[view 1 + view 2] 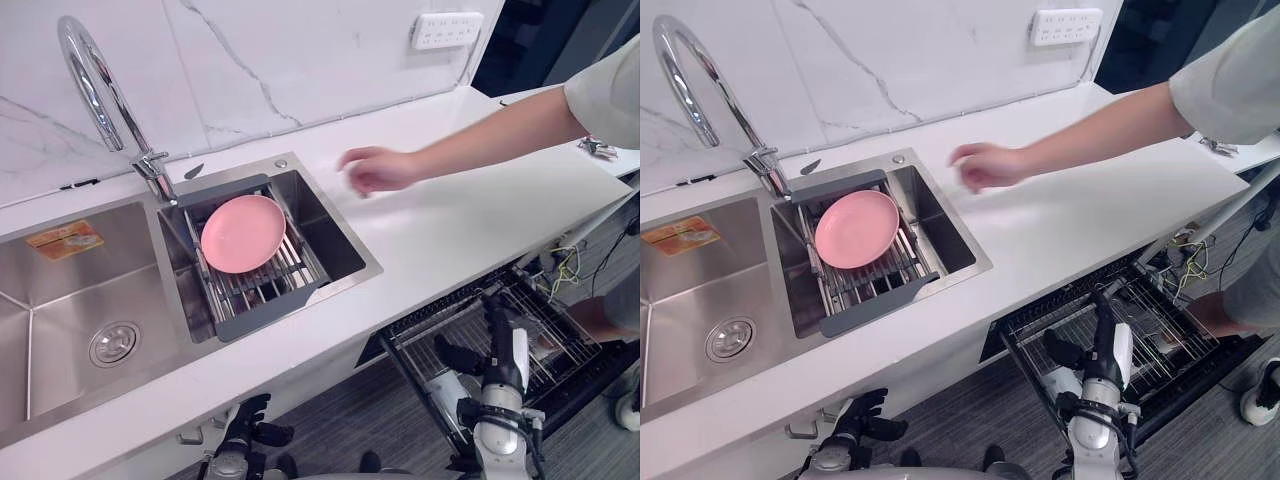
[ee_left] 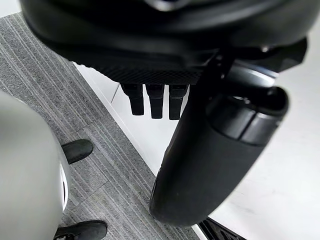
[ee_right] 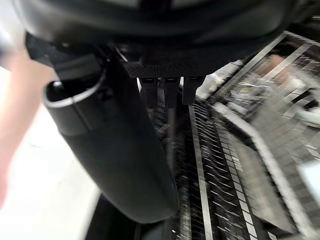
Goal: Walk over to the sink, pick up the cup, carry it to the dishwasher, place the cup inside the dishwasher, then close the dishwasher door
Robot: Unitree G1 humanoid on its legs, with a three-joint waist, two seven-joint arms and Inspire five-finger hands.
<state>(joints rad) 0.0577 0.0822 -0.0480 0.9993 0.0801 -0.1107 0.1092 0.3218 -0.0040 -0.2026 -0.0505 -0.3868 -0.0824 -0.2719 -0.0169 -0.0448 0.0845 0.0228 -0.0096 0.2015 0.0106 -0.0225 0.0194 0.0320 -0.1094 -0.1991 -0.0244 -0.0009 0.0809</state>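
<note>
Grey carpet [image 1: 350, 410] is seen nearest, under the edge of a white counter [image 1: 450, 230]. The left hand [image 1: 245, 425] is held low in front of the counter's white front, its fingers [image 2: 156, 102] loosely extended and nothing held in them. The right hand [image 1: 500, 340] is raised upright over the dishwasher [image 1: 590, 385], its fingers straight and nothing gripped; a white cover [image 1: 520, 360] is borne on its back. The dishwasher stands open beneath the counter, with its wire rack [image 1: 560, 330] drawn out. Where the cup is cannot be told; it is held by neither hand.

Further back, a steel sink [image 1: 345, 225] of two basins is set into the counter. In the left basin a round drain [image 1: 113, 343] is seen, and an orange label [image 1: 65, 240] is stuck to the basin's back wall; its print is too small to be read. Across the right basin a grey drying rack [image 1: 260, 290] is laid, and a pink plate [image 1: 243, 232] is rested on it.

Just right of the sink, a person's hand [image 1: 375, 170] is held over the counter, the bare arm reaching in from the right.

Behind the sink a curved chrome tap [image 1: 100, 90] is mounted. A marble wall [image 1: 300, 60] closes the scene, with a white socket [image 1: 447, 30] fixed to it.
</note>
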